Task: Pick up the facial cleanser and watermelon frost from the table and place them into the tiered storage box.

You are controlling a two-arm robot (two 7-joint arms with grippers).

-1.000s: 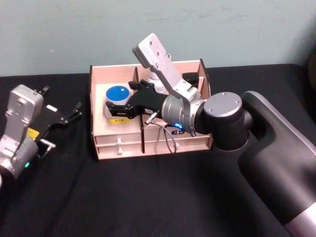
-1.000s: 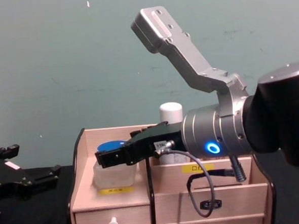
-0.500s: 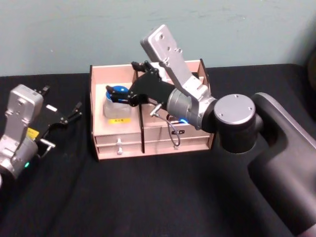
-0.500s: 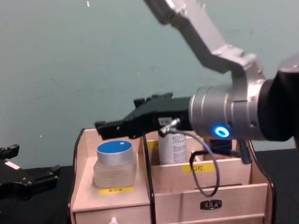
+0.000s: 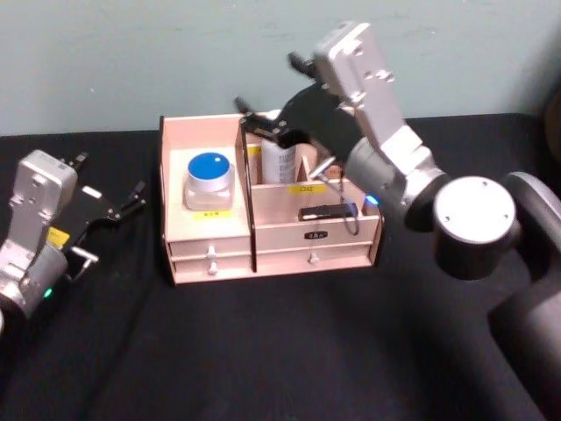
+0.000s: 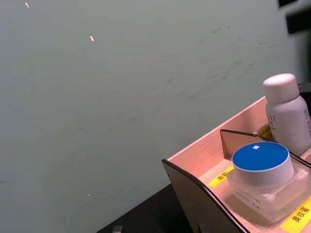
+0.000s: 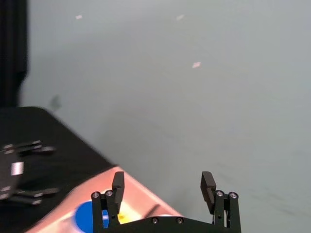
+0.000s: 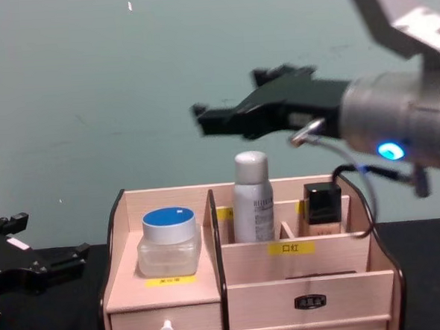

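The light wooden stepped storage box sits mid-table; the blue-lidded clear jar stands in its left compartment, the white-capped bottle upright in the compartment just right of it

One tiered storage box holds three containers: one blue-lidded jar in its left compartment, one white bottle right of the divider, and one dark-capped item further right. Three knobbed drawers show at the box's front.

A black tablecloth meets a pale green wall.
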